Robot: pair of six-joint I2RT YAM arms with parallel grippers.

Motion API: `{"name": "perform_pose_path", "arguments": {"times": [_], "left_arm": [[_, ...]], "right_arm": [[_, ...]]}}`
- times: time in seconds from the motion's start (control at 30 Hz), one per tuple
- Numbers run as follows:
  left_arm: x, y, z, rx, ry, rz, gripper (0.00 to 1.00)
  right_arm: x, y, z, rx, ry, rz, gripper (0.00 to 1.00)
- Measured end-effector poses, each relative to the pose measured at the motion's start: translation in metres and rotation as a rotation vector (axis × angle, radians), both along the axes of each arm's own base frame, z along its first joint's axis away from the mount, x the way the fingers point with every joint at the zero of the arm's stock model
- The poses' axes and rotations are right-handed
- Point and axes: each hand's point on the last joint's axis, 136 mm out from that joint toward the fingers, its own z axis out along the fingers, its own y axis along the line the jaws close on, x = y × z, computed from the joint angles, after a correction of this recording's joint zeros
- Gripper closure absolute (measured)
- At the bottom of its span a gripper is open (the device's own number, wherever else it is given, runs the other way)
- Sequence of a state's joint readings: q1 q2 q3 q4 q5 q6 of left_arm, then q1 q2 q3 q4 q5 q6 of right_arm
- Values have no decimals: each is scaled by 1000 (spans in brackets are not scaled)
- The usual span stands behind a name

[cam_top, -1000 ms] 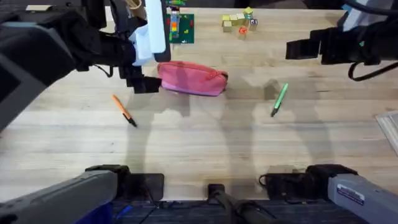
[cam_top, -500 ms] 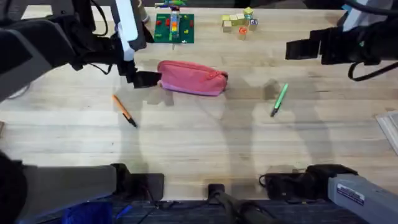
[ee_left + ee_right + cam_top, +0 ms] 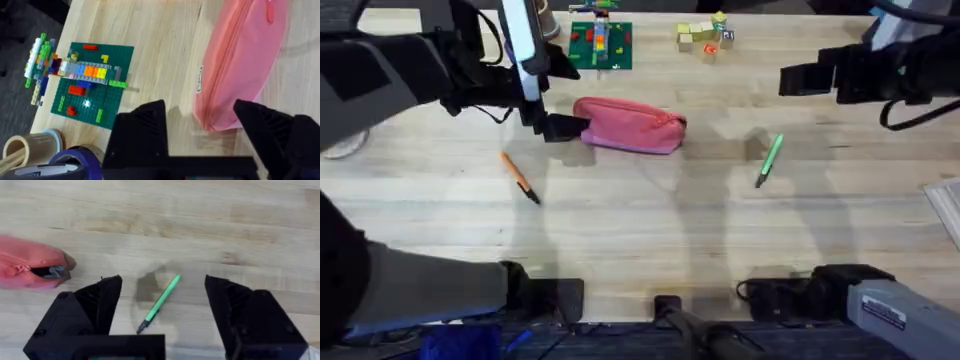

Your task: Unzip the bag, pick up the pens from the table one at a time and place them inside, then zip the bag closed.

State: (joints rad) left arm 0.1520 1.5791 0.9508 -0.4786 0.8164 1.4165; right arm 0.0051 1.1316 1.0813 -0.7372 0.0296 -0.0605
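Pale wooden table (image 3: 640, 230), left gripper (image 3: 200, 117) spread wide at the pink bag's (image 3: 628, 125) end, right gripper (image 3: 162, 297) gaping above the green pen (image 3: 159, 303), orange pen (image 3: 519, 177) nearby.

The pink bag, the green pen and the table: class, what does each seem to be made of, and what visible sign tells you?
The pink bag: apparently soft matte fabric, since it sags and shows a stitched zipper seam. The green pen: probably smooth plastic, given its even bright colour. The table: pale wood, with plank joints and grain, likely sealed.
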Motion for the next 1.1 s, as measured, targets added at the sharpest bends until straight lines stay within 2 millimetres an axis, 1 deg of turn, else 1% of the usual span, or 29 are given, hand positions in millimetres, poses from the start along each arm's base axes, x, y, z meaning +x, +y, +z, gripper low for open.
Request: {"name": "perform_pose_path", "arguments": {"times": [0.17,0.27,0.3,0.33,0.37,0.43,0.5,0.57,0.6,0.67,1.0,1.1], "left_arm": [[-3,-1,-2,-11,25,3,47],[-6,-2,-9,-18,59,2,47],[-6,-3,-11,-21,70,2,82],[-7,-3,-13,-21,76,2,155],[-6,-3,-14,-23,79,3,257],[-5,-3,-14,-23,78,4,543],[-6,-3,-14,-24,78,2,778],[-7,-4,-15,-24,84,1,909],[-7,-5,-15,-24,85,0,941],[-7,-5,-15,-24,85,-1,955],[-6,-5,-15,-23,83,-1,957],[-6,-5,-15,-23,82,-1,957]], "right_arm": [[0,0,0,0,0,0,5],[0,0,0,0,0,0,5],[0,0,0,0,0,0,5],[0,0,0,0,0,0,5],[0,0,0,0,0,0,5],[0,0,0,0,0,0,5],[0,0,0,0,0,0,5],[0,0,0,0,0,0,5],[0,0,0,0,0,0,5],[0,0,0,0,0,0,5],[0,0,0,5,2,-6,5],[0,8,0,69,1,-11,5]]}}
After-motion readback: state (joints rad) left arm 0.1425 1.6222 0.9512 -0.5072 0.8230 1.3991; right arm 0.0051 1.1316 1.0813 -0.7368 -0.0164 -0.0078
